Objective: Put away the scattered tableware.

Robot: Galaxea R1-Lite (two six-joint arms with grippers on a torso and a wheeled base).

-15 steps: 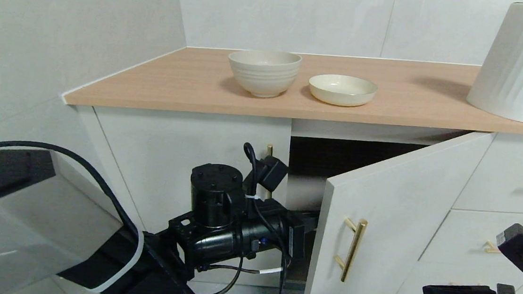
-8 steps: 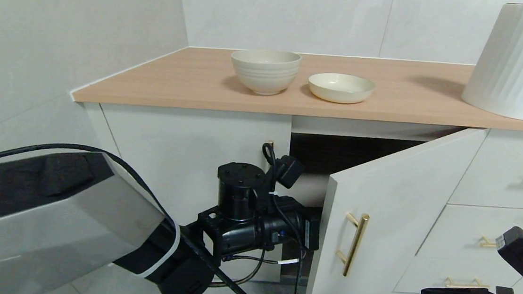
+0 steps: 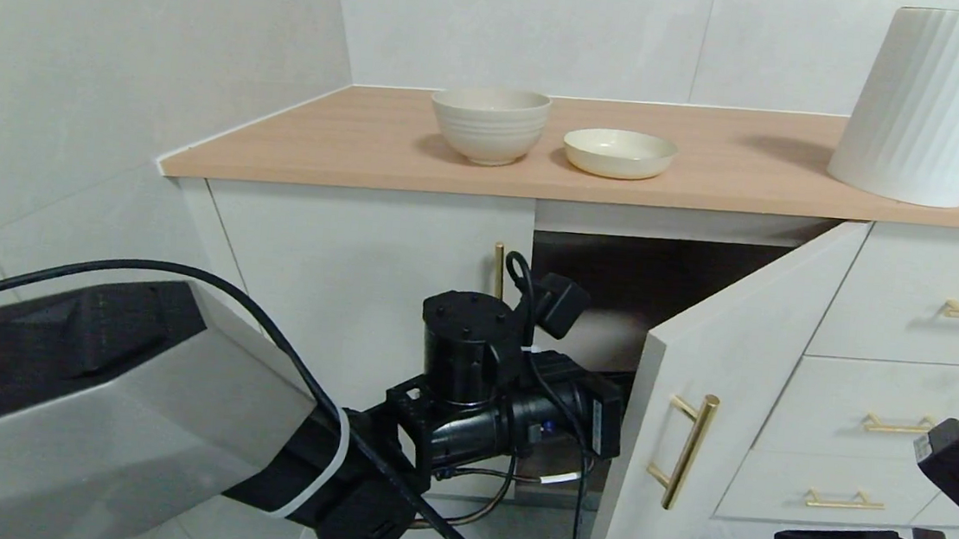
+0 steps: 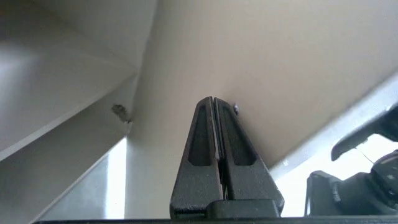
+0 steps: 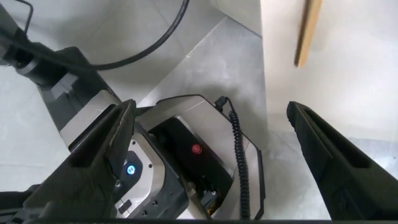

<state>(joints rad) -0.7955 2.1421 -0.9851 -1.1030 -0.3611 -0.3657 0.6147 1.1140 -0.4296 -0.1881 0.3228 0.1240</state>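
Down low, the left end effector [image 4: 213,101] is showing its two fingers [image 4: 200,134] pressed flat together with nothing between them, and it is pointing at a pale inner surface of the cupboard. In the head view its arm is lying at the dark opening between the closed left door [image 3: 357,276] and the open right door [image 3: 726,378], which is swinging out toward the robot with its gold handle [image 3: 686,449] facing forward. The right end effector [image 5: 210,109] is hanging near the floor to the right of that open door, its fingers spread wide apart and gripping nothing, with the grey floor tiles [image 5: 205,56] lying beneath it. Above the cupboard, the tableware is sitting on the wooden tabletop [image 3: 334,148]: a cream ribbed bowl [image 3: 489,124] is standing upright, and a shallow cream dish [image 3: 619,152] is resting just beside it on the right, the two not touching. Farther right on the tabletop a tall white ribbed container [image 3: 936,105] is standing, well apart from the dish. Below it, drawers [image 3: 920,295] with gold pulls are sitting shut.
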